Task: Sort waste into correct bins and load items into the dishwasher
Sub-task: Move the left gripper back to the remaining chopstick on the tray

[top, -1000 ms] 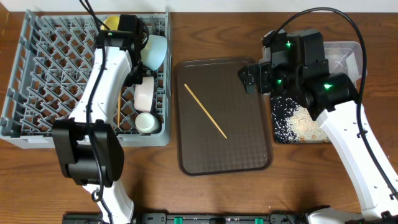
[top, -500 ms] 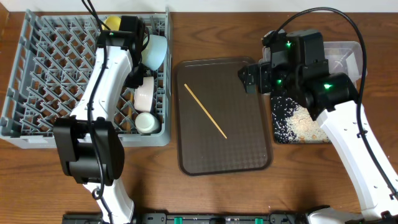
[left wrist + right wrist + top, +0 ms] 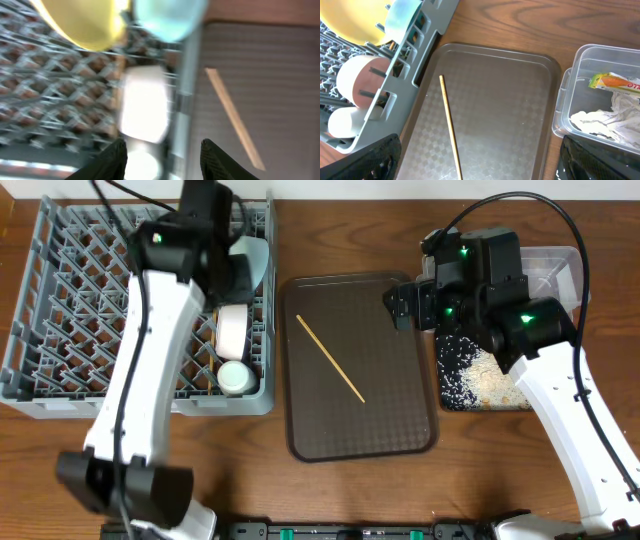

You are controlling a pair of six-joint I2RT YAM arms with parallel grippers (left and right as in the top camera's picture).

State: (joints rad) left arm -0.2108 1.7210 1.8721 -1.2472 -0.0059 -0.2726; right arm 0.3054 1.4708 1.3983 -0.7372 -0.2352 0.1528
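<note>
The grey dishwasher rack [image 3: 60, 300] holds the yellow plate [image 3: 80, 22], light blue bowl [image 3: 255, 260], white bowl [image 3: 232, 328] and small white cup [image 3: 236, 376] along its right side. My left gripper [image 3: 162, 152] hangs open and empty above the white bowl and cup; the left wrist view is blurred. One chopstick [image 3: 330, 358] lies diagonally on the brown tray [image 3: 400, 420]. My right gripper [image 3: 480, 160] is wide open and empty over the tray's right part. The clear tub [image 3: 567, 100] holds the wrapper [image 3: 615, 82] and tissue [image 3: 605, 122]. Rice scraps lie in the black tray [image 3: 452, 345].
The brown tray sits between the rack and the two bins. The right arm [image 3: 560, 380] stretches over the black tray and part of the clear tub. Bare wooden table [image 3: 330, 490] shows in front of the tray.
My left gripper has opened from shut. The left arm has lifted and swung toward the rack's back right corner. The right arm has not moved.
</note>
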